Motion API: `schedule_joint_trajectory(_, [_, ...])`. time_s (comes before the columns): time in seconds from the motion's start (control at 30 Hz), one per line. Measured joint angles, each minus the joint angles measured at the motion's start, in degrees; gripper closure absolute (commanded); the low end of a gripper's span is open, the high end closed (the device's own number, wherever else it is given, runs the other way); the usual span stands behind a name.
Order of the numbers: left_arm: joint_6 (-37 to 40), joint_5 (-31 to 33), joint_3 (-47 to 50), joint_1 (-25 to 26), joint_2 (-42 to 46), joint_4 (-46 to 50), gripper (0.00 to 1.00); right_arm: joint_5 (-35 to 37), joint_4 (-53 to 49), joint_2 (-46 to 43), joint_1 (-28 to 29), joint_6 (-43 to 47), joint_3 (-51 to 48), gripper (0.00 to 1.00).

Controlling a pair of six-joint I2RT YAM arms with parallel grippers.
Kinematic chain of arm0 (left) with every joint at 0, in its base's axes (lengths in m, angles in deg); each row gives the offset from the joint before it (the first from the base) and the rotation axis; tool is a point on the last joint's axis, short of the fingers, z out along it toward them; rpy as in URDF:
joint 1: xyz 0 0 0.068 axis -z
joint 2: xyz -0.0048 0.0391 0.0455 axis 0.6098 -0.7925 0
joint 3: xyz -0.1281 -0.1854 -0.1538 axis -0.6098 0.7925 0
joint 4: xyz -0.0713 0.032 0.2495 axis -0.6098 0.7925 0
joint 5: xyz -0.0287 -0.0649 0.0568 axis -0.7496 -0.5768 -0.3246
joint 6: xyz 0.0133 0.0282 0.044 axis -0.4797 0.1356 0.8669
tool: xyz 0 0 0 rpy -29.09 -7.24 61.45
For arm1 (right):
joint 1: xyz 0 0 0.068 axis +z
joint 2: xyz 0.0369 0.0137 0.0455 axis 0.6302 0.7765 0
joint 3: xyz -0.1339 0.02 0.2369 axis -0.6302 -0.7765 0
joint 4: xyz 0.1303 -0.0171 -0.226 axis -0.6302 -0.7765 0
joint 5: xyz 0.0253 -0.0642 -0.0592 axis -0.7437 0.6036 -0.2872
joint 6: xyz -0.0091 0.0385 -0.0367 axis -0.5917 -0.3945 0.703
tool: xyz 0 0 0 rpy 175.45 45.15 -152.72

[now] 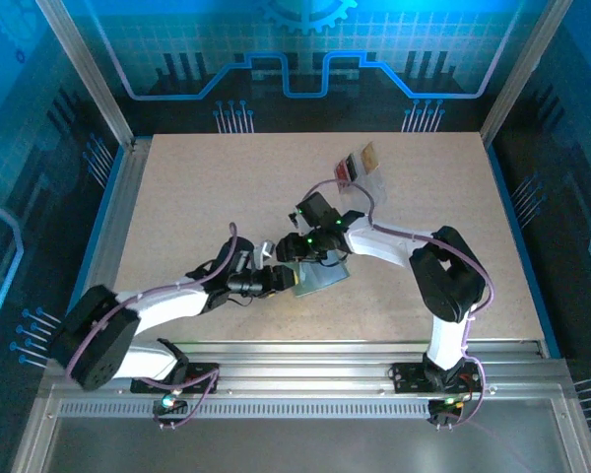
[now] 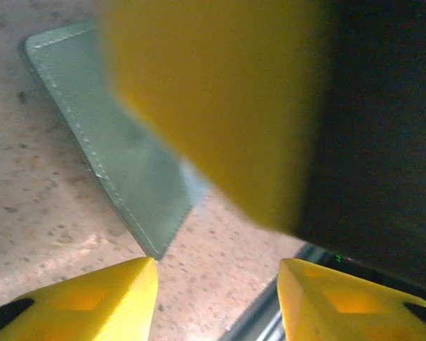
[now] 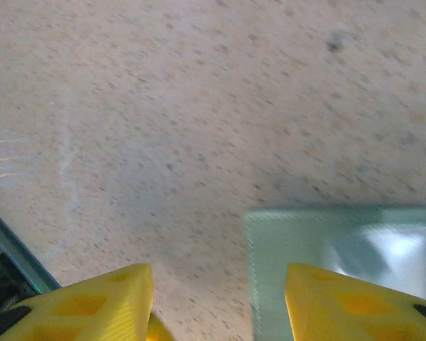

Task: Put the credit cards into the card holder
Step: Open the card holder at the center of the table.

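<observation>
Nearest the bases: left gripper (image 2: 216, 302), low over the table (image 1: 197, 197), jaws parted, bare tabletop in the gap, nothing grasped

Just beyond its fingertips (image 2: 92, 298): card holder (image 2: 121, 142), flat on the table near its centre, grey-green face with stitched border uppermost on this side. One corner aimed at the left gripper's gap, stitched edge running diagonally away from it. Outline oblong, longer left to right. Sides skewed to the table edges in the top view. Pale shiny lining visible in the right wrist view, beside one finger

Over the holder's far side: right gripper (image 3: 216, 302), released, jaws spread, one finger above the holder, the other above bare table. No contact with the holder

Farthest: credit cards (image 1: 358, 163), a red and a tan one side by side, well apart from the holder, toward the back edge, askew to it. Long axes too small to read
</observation>
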Motion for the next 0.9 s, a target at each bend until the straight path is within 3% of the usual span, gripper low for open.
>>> schedule_joint_trajectory(0.4, [0.0,0.7,2.0,-2.2,23.5,13.4,0.42,-0.5,0.7,5.8,3.5,-0.4,6.8,0.45])
schedule_joint_trajectory(0.67, [0.9,0.6,2.0,-4.7,25.0,17.5,0.39,1.2,-6.6,3.9,4.4,3.6,12.5,0.40])
schedule_joint_trajectory(0.77, [1.5,0.1,2.0,-4.7,22.5,17.7,0.40,2.9,-9.5,0.1,3.1,4.7,12.5,0.49])
schedule_joint_trajectory(0.9, [2.6,-0.6,0.9,-4.7,17.7,18.4,0.46,4.3,-10.8,-5.1,-2.0,5.4,9.3,0.77])
